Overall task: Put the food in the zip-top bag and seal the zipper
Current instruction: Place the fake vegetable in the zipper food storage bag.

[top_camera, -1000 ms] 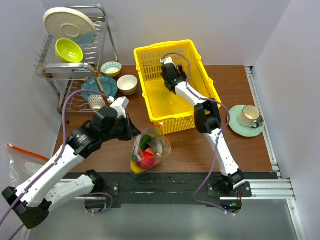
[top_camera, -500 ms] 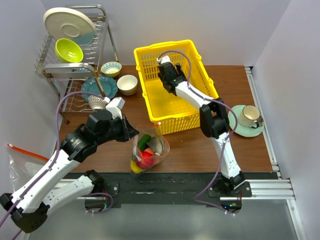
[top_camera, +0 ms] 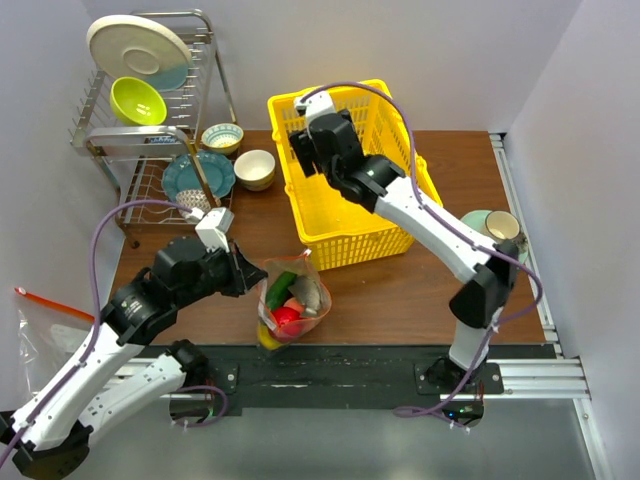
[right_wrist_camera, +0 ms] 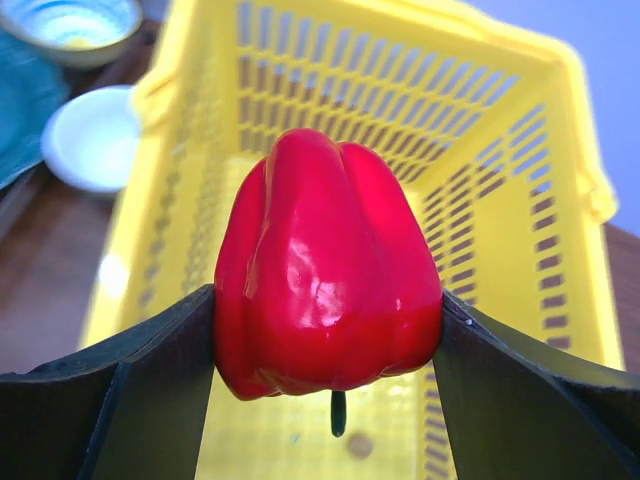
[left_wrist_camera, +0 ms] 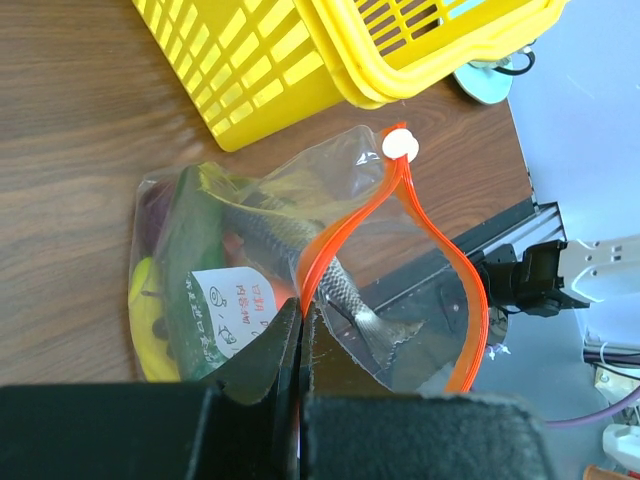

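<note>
The clear zip-top bag (top_camera: 291, 303) stands on the table in front of the yellow basket (top_camera: 400, 150). Its mouth is open, and the red-orange zipper (left_wrist_camera: 345, 225) with a white end piece (left_wrist_camera: 400, 146) loops round it. My left gripper (left_wrist_camera: 300, 318) is shut on the bag's rim at the zipper. Inside the bag lie food pieces: a green cucumber (left_wrist_camera: 195, 250), a yellow banana (left_wrist_camera: 150, 320), a grey fish-like piece (left_wrist_camera: 340, 290) and a red one (top_camera: 287, 317). My right gripper (right_wrist_camera: 325, 298) is shut on a red pepper (right_wrist_camera: 325, 270) above the basket's left side.
A dish rack (top_camera: 150, 100) with a plate and a green bowl stands at the back left. Bowls (top_camera: 254, 168) and a teal plate (top_camera: 190, 172) lie beside it. A cup on a saucer (top_camera: 497, 235) sits at the right. Another flat clear bag (top_camera: 40, 320) lies off the table's left.
My right arm has risen from inside the basket with the pepper, and its elbow has swung right. My left gripper has drawn the bag's mouth slightly to the left.
</note>
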`<state>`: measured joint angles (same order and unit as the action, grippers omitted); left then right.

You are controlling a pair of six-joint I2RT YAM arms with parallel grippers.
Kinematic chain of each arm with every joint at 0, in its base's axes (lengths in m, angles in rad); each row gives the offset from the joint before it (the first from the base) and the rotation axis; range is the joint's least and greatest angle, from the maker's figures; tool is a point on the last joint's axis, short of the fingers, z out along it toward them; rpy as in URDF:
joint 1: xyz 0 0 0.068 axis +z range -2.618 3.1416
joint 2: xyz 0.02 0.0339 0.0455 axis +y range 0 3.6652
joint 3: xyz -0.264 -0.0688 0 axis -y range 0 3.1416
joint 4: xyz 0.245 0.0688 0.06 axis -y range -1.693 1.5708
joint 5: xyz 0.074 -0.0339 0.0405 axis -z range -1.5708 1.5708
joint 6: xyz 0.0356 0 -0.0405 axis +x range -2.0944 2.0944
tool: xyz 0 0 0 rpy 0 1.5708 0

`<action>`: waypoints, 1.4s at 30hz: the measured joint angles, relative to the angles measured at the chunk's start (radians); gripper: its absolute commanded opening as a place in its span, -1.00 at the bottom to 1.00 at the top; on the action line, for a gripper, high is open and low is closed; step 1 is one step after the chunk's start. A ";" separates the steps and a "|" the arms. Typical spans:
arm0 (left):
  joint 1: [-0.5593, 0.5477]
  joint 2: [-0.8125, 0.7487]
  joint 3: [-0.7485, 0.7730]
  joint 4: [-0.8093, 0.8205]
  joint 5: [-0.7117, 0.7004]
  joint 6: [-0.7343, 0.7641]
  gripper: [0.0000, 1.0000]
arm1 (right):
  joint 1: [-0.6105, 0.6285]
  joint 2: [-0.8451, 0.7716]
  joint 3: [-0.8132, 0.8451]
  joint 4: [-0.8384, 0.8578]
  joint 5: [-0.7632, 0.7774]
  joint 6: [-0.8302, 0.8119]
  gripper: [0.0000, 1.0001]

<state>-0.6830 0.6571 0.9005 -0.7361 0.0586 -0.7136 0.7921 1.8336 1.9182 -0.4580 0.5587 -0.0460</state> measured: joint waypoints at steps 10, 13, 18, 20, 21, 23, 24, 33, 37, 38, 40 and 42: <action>0.000 -0.033 -0.024 -0.006 -0.007 0.000 -1.00 | 0.129 -0.430 -0.362 -0.116 -0.427 0.167 -0.18; 0.000 -0.038 -0.029 -0.006 -0.008 0.000 -1.00 | 0.146 -0.560 -0.476 -0.119 -0.574 0.224 -0.17; 0.000 -0.038 -0.031 -0.005 -0.010 0.000 -1.00 | 0.175 -0.699 -0.626 -0.098 -0.760 0.323 -0.17; 0.000 -0.037 -0.032 -0.005 -0.011 0.000 -1.00 | 0.190 -0.720 -0.672 -0.084 -0.799 0.359 -0.17; 0.000 -0.035 -0.032 -0.004 -0.011 0.000 -1.00 | 0.198 -0.727 -0.698 -0.075 -0.818 0.378 -0.17; 0.000 -0.030 -0.032 -0.001 -0.011 0.000 -1.00 | 0.211 -0.728 -0.741 -0.058 -0.842 0.410 -0.17; 0.000 -0.027 -0.032 0.002 -0.011 0.000 -1.00 | 0.217 -0.727 -0.764 -0.041 -0.848 0.426 -0.16; 0.000 -0.004 -0.032 0.015 -0.010 0.000 -1.00 | 0.249 -0.666 -0.826 0.080 -0.841 0.519 0.84; 0.000 -0.003 -0.027 0.006 -0.010 0.000 -1.00 | 0.251 -0.628 -0.809 0.088 -0.827 0.528 0.86; 0.000 -0.003 -0.025 0.004 -0.010 0.000 -1.00 | 0.251 -0.624 -0.805 0.088 -0.821 0.528 0.86; 0.000 -0.008 -0.025 -0.002 -0.010 0.000 -1.00 | 0.251 -0.626 -0.797 0.087 -0.809 0.529 0.85; 0.000 -0.013 -0.025 -0.008 -0.010 0.000 -1.00 | 0.250 -0.632 -0.788 0.085 -0.799 0.529 0.84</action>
<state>-0.6830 0.6437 0.8757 -0.7444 0.0486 -0.7139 1.0424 1.2011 1.1301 -0.3733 -0.2405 0.4835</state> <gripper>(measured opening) 0.021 0.924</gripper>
